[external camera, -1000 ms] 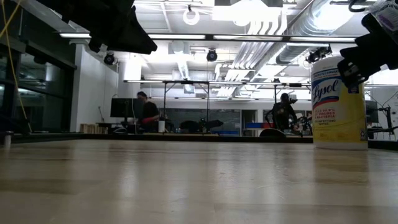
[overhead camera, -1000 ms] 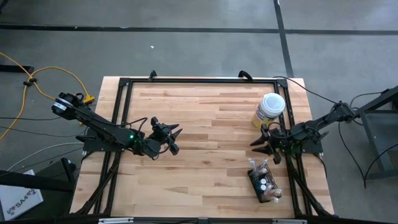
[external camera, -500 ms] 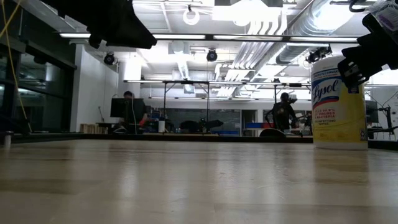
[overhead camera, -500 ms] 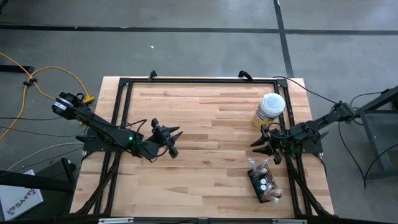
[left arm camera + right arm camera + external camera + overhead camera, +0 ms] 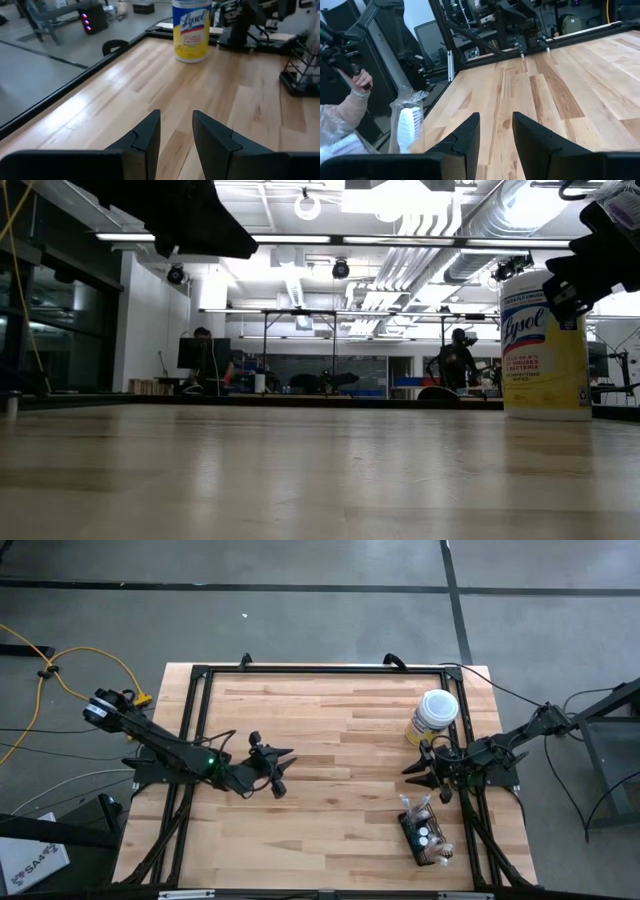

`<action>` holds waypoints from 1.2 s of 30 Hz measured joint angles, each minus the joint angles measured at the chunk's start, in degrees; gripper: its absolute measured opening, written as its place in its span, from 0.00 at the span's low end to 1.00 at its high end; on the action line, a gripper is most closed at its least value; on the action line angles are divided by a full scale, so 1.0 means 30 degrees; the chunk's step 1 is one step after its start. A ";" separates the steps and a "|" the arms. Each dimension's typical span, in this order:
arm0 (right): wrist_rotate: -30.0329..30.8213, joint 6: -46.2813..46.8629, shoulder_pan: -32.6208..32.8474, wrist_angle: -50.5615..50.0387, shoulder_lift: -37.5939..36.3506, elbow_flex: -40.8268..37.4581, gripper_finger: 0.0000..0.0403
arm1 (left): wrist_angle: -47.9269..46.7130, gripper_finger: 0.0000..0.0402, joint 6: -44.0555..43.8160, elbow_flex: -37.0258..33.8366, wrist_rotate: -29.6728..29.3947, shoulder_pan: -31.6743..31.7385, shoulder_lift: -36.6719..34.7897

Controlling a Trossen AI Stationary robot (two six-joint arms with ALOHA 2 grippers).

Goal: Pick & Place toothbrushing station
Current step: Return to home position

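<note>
Both grippers empty over the table [image 5: 330,720].
Left gripper [image 5: 176,115] and right gripper [image 5: 496,116] each keep only a narrow gap between the fingers and touch nothing; the basket [image 5: 424,836] stands near the right gripper, by the table's right edge.

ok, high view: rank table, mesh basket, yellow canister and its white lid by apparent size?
1. table
2-3. mesh basket and yellow canister: their footprints look about alike from above, so I won't rank them
4. white lid
</note>
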 joint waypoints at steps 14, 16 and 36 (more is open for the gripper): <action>-0.0342 0.0120 0.0007 0.0036 0.0000 0.0000 0.26 | 0.0007 0.27 0.4212 0.0000 0.5615 0.3536 0.0000; -0.0342 0.0120 0.0002 0.0041 0.0000 0.0001 0.26 | 0.0000 0.27 0.4956 0.0000 0.5628 0.3821 0.0000; -0.0349 0.0120 0.0007 0.0065 0.0000 0.0007 0.26 | 1.0697 0.27 0.6961 -0.5561 1.0235 0.5241 -0.0111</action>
